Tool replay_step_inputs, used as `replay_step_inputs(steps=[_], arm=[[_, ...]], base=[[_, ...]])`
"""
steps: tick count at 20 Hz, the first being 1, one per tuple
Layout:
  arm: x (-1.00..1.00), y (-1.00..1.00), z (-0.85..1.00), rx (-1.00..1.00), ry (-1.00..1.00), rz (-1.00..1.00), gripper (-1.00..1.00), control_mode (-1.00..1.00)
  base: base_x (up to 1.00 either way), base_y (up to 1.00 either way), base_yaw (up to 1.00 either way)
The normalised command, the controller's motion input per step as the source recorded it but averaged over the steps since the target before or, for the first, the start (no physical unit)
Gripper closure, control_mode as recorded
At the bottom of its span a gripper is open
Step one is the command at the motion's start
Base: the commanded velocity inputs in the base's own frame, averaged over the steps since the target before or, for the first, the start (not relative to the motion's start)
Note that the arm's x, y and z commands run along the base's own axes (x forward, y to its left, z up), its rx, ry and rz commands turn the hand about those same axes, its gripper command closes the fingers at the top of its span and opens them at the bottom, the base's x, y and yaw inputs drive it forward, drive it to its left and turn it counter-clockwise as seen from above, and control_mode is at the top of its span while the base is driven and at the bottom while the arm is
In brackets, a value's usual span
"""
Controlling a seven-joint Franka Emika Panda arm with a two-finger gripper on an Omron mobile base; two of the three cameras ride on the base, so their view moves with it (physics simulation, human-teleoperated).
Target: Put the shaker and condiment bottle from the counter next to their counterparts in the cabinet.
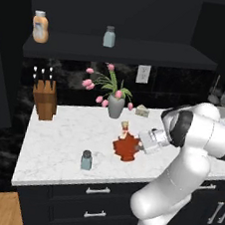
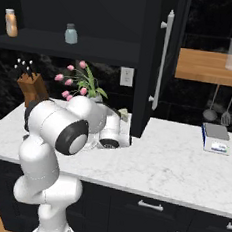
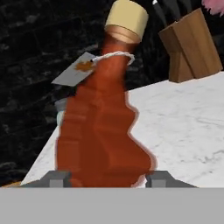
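The condiment bottle (image 3: 103,131) is held off the counter (image 1: 59,147), its long axis leaning, tan cap tipped away from the gripper (image 3: 104,178), whose fingers flank the bulging base. The shaker (image 1: 86,160) sits apart nearby, with open marble around and the cabinet (image 1: 117,52) shelf above.

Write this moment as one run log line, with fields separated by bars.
phase: carrying | gripper: jaws on both sides of condiment bottle | shaker: on counter | counterparts: on cabinet shelf
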Motion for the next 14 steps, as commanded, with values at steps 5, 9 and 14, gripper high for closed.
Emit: replay_step_inputs(steps=[5,9,14], arm=[[0.0,0.0,0.81,-0.01,0.01,-0.15,1.0,-1.0],[0.0,0.0,1.0,-0.1,0.0,-0.27,1.0,-1.0],[0.0,0.15,1.0,-0.14,0.02,-0.23,1.0,-1.0]], base=[[0.0,0.0,0.0],[0.0,0.0,0.0],[0.0,0.0,0.0]])
